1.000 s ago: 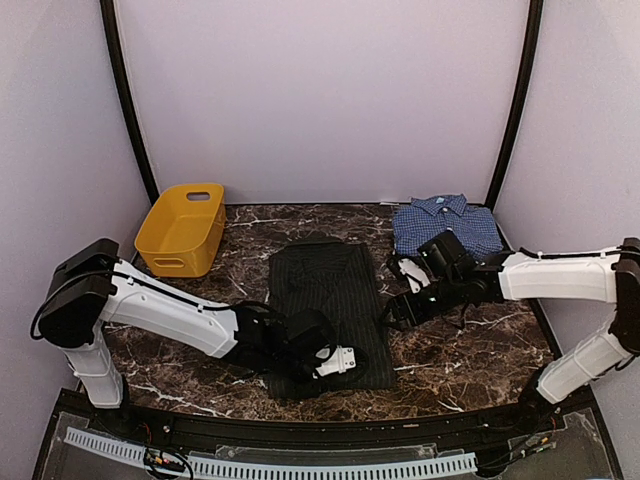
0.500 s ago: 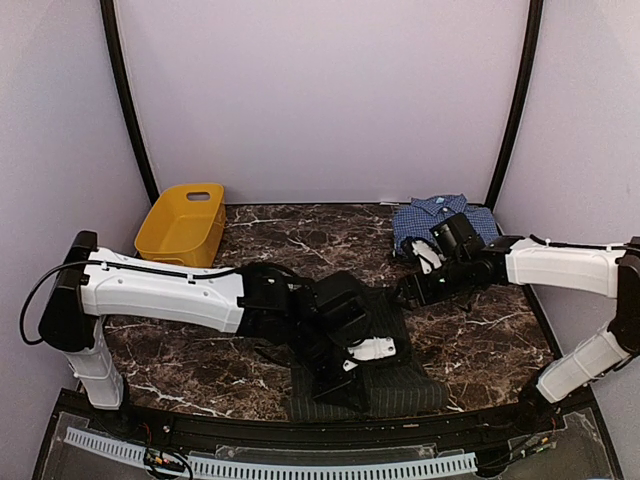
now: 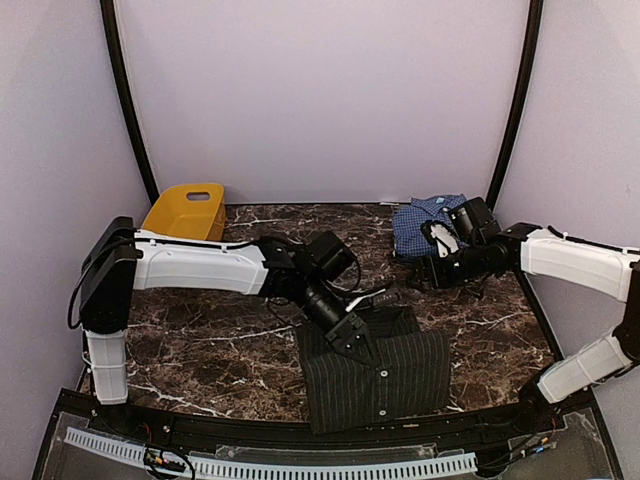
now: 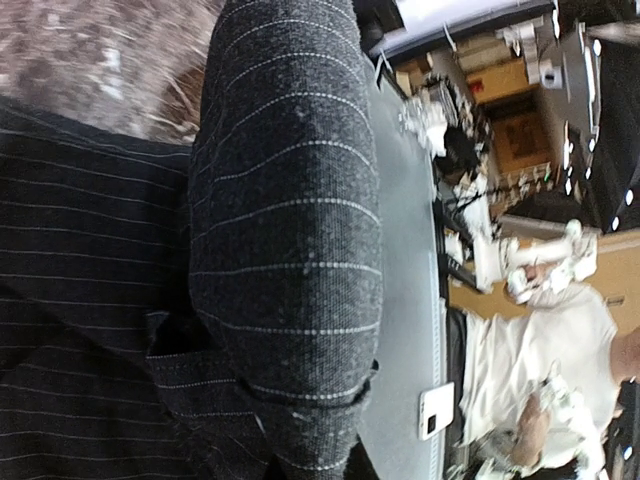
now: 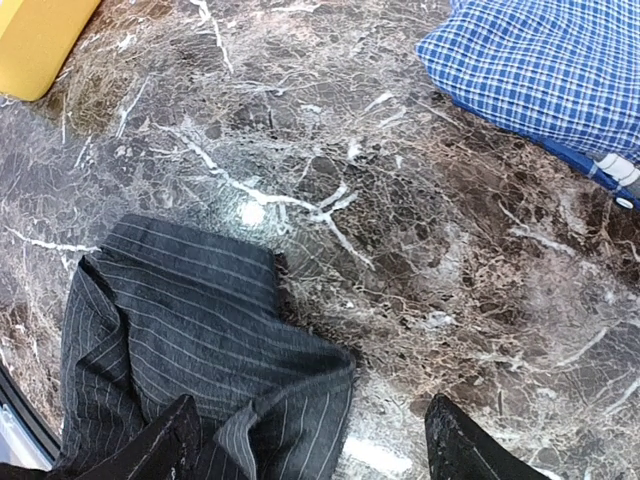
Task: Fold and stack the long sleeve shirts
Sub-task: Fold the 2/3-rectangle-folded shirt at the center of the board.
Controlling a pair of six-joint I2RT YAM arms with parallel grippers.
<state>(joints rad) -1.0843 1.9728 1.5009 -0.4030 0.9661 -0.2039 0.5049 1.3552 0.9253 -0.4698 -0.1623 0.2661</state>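
- Shirt first: the black pinstriped shirt (image 3: pixel 385 375) lies partly folded at the near middle of the worktop (image 3: pixel 200 340). Its longer side runs roughly left to right, and a bunched edge is lifted near the middle of its far side.
- The blue checked shirt (image 3: pixel 412 225) sits folded at the far right corner, apart from the black one, with bare marble between them. The stacking spot therefore lies away from and to the right of the black shirt.
- The left tool (image 3: pixel 352 338) is clamped on that lifted edge. From its wrist we see pinstriped cloth draped over a finger, hiding the jaws.
- The right tool (image 5: pixel 310 405) hangs with jaws apart and empty over the marble between the two shirts, nearer the blue one.
- We judge that the coming move turns on this: the left arm holds the fold, while the right arm is closer to the free right edge and to the stacking spot.
- The yellow basket (image 3: pixel 185 210) stands at the far left, clear of both shirts.
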